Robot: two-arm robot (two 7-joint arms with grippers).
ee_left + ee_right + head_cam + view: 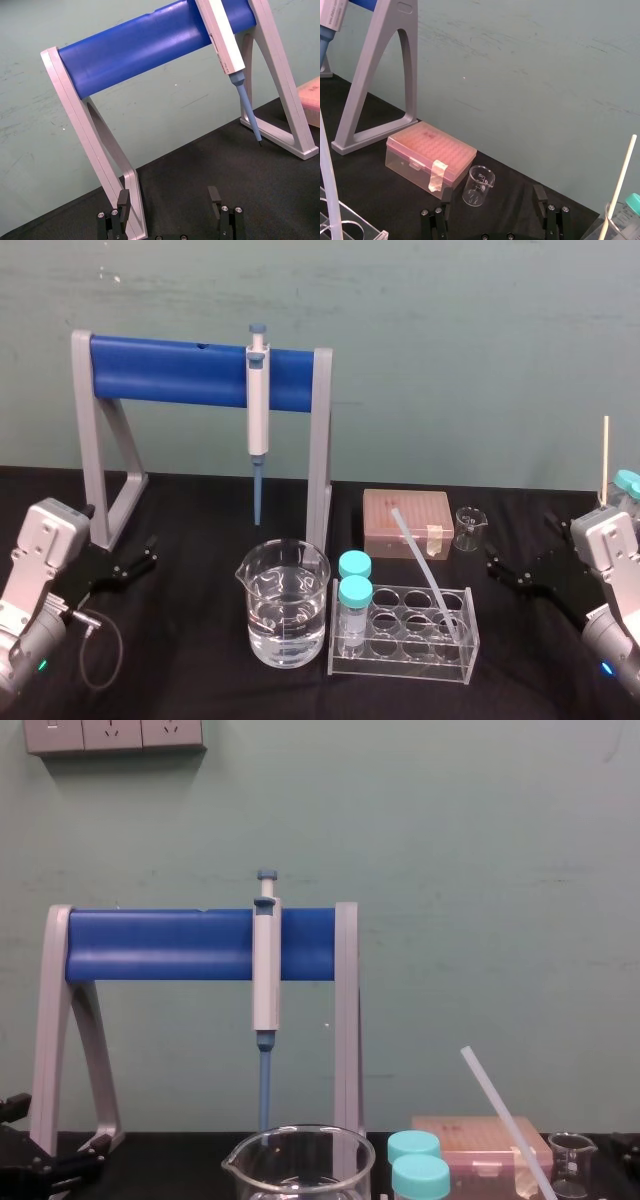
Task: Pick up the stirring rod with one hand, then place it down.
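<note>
Head: stirring rod leans in tube rack; right gripper near, left gripper parked at table's left
Wrists: both pincers apart, empty
Chest: rod slants; sideways pull may tip rack, capped vials

A grey stand with a blue bar is on the black bench, before a green wall with 3 sockets. A pipette hangs from the bar, its blue tip down at the rim of a large glass beaker. To the right are 2 teal caps, the stirring rod with its top leaning left, a pink box and a small beaker. The left pincer is low at the left edge.
</note>
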